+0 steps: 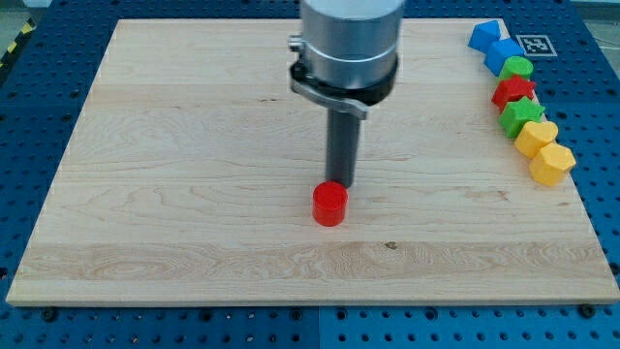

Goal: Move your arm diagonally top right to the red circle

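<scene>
The red circle (329,204), a short red cylinder, stands on the wooden board (194,194) a little below the view's centre. My tip (341,183) is at the end of the dark rod, just above and slightly right of the red circle, touching or nearly touching its far edge. The red circle hides the very end of the rod.
A line of blocks runs down the board's right edge: a blue block (483,35), a blue block (504,52), a green circle (518,68), a red star (512,93), a green star (522,116), a yellow block (536,138) and a yellow hexagon (552,163).
</scene>
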